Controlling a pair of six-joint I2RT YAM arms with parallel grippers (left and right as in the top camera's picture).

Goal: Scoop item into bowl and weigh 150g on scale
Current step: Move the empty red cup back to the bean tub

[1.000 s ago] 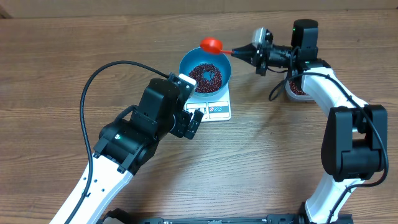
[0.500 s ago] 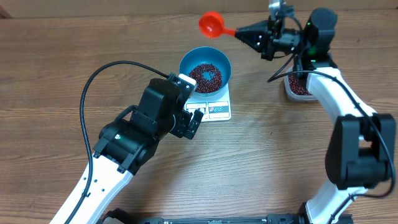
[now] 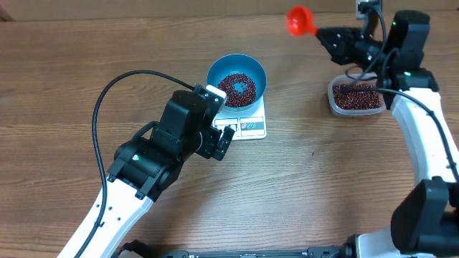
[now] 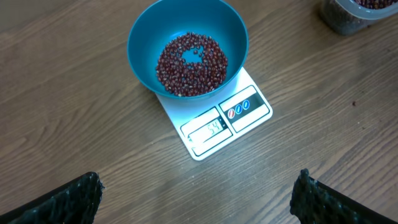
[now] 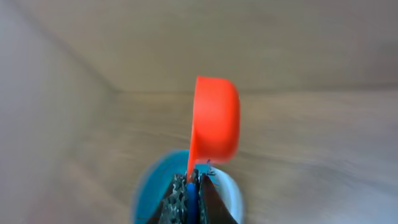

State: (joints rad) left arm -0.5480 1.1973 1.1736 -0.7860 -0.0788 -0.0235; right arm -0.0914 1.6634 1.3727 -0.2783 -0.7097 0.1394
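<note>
beans lie in a loose dark red heap at the bottom of the blue bowl, which sits on the white scale near the middle of the wooden surface in the overhead view. the left end effector hangs just beside the scale's front left corner. the right end effector is right of centre near the back edge, clamped on the handle of a red scoop, which is well apart from the bowl and near a clear tub holding more beans. in the left wrist view the fingers stand wide apart at the lower corners with nothing between them; bowl and scale lie ahead, the display turned toward the camera. in the right wrist view the jaws are pressed together on the scoop's thin handle, its cup upright above them and the blue bowl blurred behind.
</note>
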